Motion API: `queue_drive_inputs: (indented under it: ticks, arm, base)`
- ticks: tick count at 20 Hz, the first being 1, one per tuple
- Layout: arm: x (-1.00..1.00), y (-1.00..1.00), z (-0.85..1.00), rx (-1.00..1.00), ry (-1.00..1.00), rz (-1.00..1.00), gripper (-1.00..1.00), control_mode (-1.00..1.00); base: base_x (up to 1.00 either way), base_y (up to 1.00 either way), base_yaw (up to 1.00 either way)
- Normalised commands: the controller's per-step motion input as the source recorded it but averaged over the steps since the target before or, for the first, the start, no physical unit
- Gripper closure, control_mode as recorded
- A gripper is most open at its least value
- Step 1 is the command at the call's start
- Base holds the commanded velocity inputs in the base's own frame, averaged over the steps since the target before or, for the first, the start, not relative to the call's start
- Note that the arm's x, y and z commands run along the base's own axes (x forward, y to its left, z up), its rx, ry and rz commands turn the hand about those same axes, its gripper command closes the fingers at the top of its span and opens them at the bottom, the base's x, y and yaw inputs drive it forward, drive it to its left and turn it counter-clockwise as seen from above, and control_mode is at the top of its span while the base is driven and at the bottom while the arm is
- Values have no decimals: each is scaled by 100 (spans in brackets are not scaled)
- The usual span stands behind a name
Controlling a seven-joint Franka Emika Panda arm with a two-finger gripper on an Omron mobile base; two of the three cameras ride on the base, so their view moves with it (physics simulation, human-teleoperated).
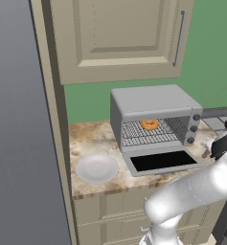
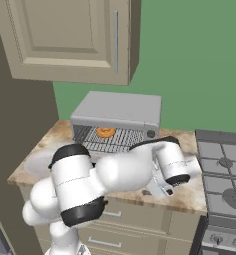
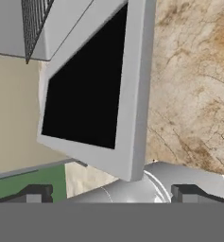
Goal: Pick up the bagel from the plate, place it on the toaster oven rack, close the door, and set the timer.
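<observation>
Resting on the rack (image 1: 148,132) inside the toaster oven (image 1: 155,103), the bagel (image 1: 149,125) sits toward the back, about midway across the wire bars; the right base view shows the same bagel (image 2: 105,132) on the grid. Door (image 1: 164,161) folded down flat toward the counter edge, dark glass facing up, hinged at the bottom of the oven mouth. Plate (image 1: 96,168) bare on the marbled counter (image 1: 86,136), left of the door and near the front edge. Three knobs (image 1: 193,128) in a column on the oven's right face. Gripper (image 3: 111,193) seen from the hand camera with its two dark fingertips (image 3: 35,194) spread wide apart, nothing between them; the door's grey frame (image 3: 137,90) and black window lie just ahead of it. From the left base view the dark wrist hangs at the right of the oven, beside the door's right end. Beige cabinet (image 1: 119,38) above, stove (image 2: 224,169) to the right.
</observation>
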Motion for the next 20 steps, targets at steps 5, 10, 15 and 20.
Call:
queue_drive_inputs:
  ticks: [5,10,15,20]
  arm:
    - [0,0,-9,4,6,-5,-100,-100]
    - [5,7,-11,1,4,-8,-100,-100]
    - [15,9,-12,0,1,-8,-100,-100]
    - [3,13,-21,0,0,-4,-100,-100]
  base:
    - [0,0,0]
    - [0,0,0]
    - [0,0,0]
    - [0,0,0]
